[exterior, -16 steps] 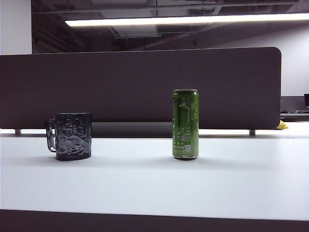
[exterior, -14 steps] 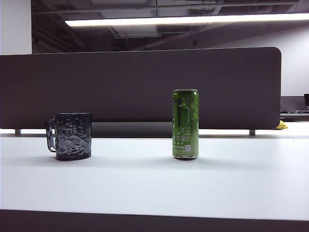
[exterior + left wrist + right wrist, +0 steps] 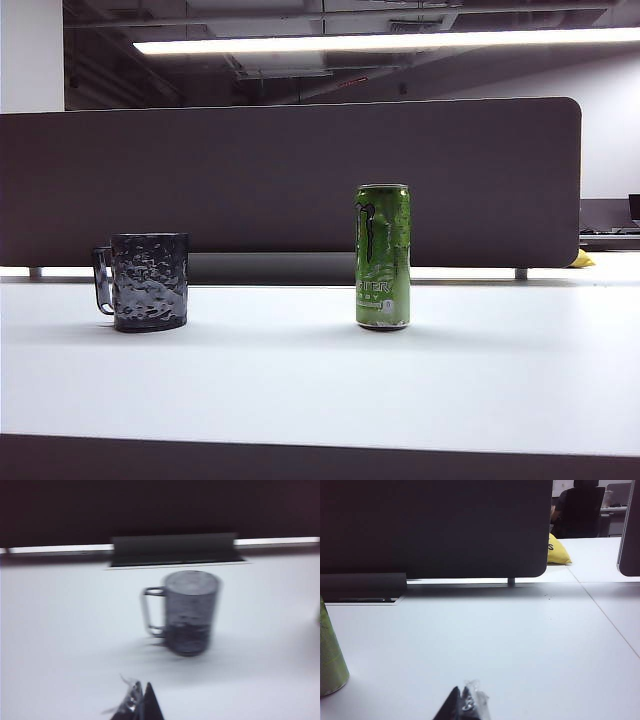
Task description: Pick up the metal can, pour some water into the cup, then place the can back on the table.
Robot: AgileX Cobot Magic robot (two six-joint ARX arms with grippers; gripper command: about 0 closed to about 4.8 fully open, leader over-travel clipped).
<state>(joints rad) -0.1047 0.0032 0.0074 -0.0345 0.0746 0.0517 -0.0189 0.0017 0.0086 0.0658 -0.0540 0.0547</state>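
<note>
The white table (image 3: 320, 380) carries 2 things, well apart: the metal can (image 3: 383, 257) upright right of centre, and the cup (image 3: 148, 282) to the left, handle outward. No arm shows in the exterior view. Each wrist view cuts off all but closed fingertips: left gripper (image 3: 140, 705), blurred, near the cup; right gripper (image 3: 465, 705), beside the half-cropped can.

an open-plan office: a dark desk partition (image 3: 290, 185) is standing along the white table (image 3: 320, 380) at 12 o'clock, a long ceiling strip light (image 3: 390, 42) is glowing above exposed ducting, and a black office chair (image 3: 580, 510) is sitting at a neighbouring desk.
</note>
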